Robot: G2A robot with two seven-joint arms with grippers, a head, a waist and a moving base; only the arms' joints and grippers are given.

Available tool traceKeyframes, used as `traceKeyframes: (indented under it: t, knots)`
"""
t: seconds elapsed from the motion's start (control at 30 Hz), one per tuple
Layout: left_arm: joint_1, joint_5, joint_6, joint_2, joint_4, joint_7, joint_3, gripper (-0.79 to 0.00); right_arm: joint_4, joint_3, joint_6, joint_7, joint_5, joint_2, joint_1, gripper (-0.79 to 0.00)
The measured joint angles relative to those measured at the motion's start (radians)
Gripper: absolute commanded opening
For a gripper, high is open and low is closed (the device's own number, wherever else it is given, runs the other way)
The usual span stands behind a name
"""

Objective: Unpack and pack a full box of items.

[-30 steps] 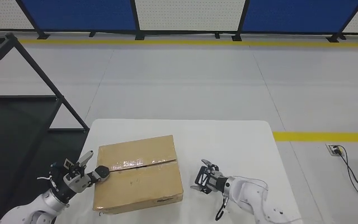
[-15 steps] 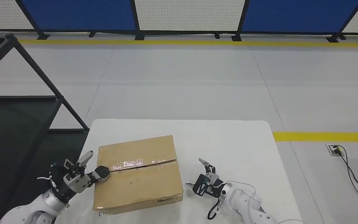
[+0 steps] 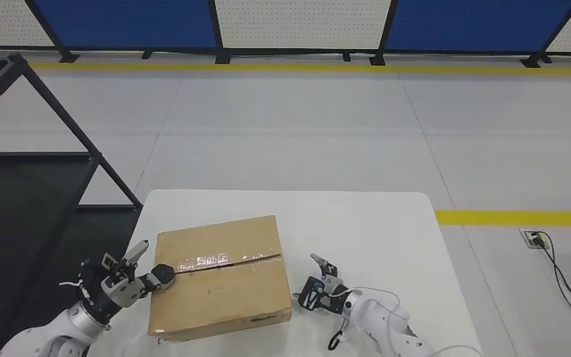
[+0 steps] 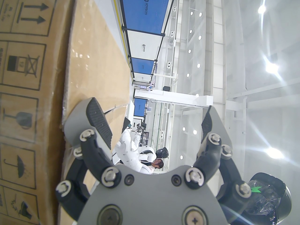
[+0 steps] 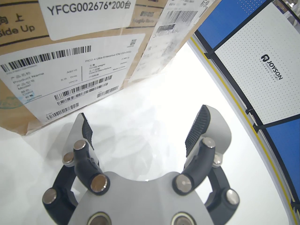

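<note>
Left gripper (image 4: 151,112) spread, one finger (image 4: 98,118) over the top edge of the closed cardboard box (image 4: 96,54), beside its taped seam | right gripper (image 5: 143,127) spread, low over the white table (image 5: 168,87), the box's labelled side wall just ahead, apart from it | flaps shut

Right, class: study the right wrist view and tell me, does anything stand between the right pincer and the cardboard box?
Nothing visible does. The right pincer is open and faces the labelled side of the cardboard box, with just bare white table in the gap between them.
</note>
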Motion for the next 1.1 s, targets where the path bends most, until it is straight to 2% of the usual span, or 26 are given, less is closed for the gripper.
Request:
traceKeyframes:
  t: [0.17,0.37,0.73,1.1]
  knots:
    - [0.000,0.000,0.000,0.000,0.000,0.000,0.000,0.000,0.036,-0.030,0.095,0.014,-0.023,-0.021,0.015,0.000]
    - [0.000,0.000,0.000,0.000,0.000,0.000,0.000,0.000,0.094,-0.054,0.127,0.022,0.001,-0.048,0.051,0.000]
    - [0.000,0.000,0.000,0.000,0.000,0.000,0.000,0.000,0.195,-0.032,0.266,-0.019,0.121,-0.089,0.087,0.000]
    - [0.000,0.000,0.000,0.000,0.000,0.000,0.000,0.000,0.171,0.024,0.241,-0.064,0.084,-0.070,0.050,0.000]
